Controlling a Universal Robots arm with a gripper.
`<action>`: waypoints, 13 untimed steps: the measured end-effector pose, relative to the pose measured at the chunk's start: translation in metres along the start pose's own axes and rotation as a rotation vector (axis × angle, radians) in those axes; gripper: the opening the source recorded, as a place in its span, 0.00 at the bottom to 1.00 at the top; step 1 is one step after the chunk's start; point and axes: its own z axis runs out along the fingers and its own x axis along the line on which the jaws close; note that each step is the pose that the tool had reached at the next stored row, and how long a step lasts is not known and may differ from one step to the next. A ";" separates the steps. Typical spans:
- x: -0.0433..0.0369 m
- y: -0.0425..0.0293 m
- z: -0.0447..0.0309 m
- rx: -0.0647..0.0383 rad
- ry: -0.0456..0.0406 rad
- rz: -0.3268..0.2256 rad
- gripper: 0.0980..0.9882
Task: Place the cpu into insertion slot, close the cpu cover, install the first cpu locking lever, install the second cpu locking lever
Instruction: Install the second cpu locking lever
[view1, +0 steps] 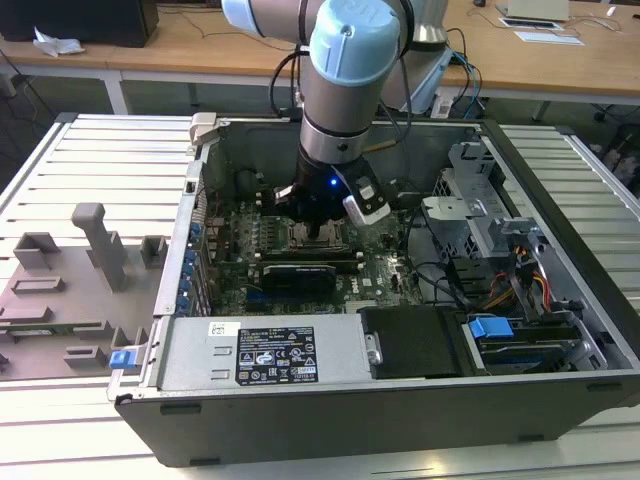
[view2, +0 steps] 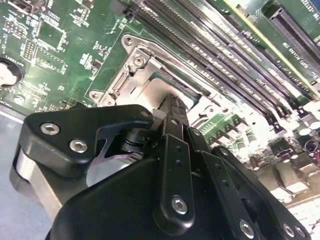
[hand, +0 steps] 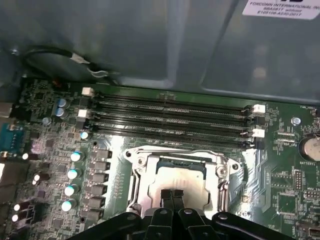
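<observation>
The black end effector (hand: 173, 199), fingers pressed together, rests on the small silver-grey square cpu (hand: 181, 175), which already sits in the silver-rimmed insertion slot (hand: 140, 172) on the green motherboard (hand: 285, 190). Closing the cover and both levers apparently remain.

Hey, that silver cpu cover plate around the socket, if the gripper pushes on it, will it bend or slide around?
The cpu cover looks like thin sheet metal with a central window, so it is probably light and springy rather than floppy. Its shiny finish may be slippery for the gripper. It sits screwed to the motherboard, so sliding seems unlikely.
</observation>
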 end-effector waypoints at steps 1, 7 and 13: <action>-0.0004 0.0022 -0.0010 0.012 0.0015 0.001 0.01; -0.0001 0.0122 -0.0320 0.045 0.0050 0.003 0.01; 0.0005 0.0153 -0.0484 0.045 0.0049 0.003 0.01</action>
